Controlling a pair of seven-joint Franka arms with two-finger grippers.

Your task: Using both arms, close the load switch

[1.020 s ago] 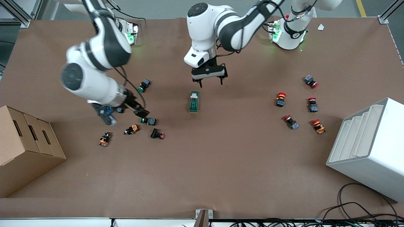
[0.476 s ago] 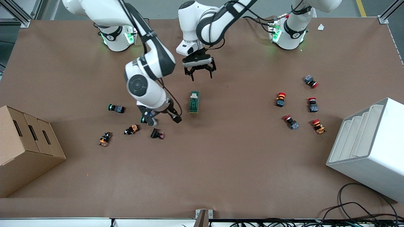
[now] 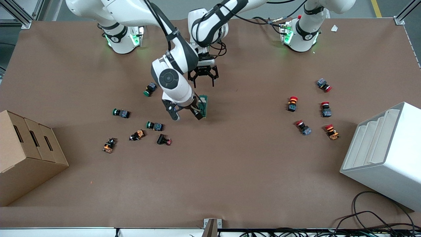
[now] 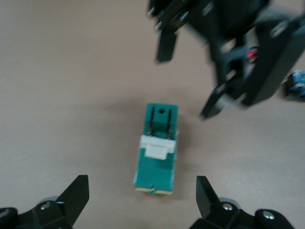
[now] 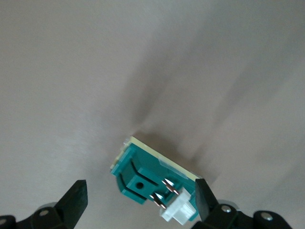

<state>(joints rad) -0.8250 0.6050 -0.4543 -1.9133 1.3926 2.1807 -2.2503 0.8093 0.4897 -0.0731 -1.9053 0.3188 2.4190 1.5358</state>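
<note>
I have both sets of jaws spread wide with nothing between them. My right gripper (image 3: 185, 114) sits low just beside the load switch (image 3: 203, 106), its nearer finger at the switch's 8 o'clock edge; in the right wrist view the green block (image 5: 152, 179) with its white lever (image 5: 178, 211) lies close by the fingers. My left gripper (image 3: 203, 78) hangs above the table at the switch's 12 o'clock. The switch lies flat mid-table. Green-capped buttons (image 3: 121, 113) lie scattered at its 8 o'clock, red-capped buttons (image 3: 292, 103) well apart at 3 o'clock.
</note>
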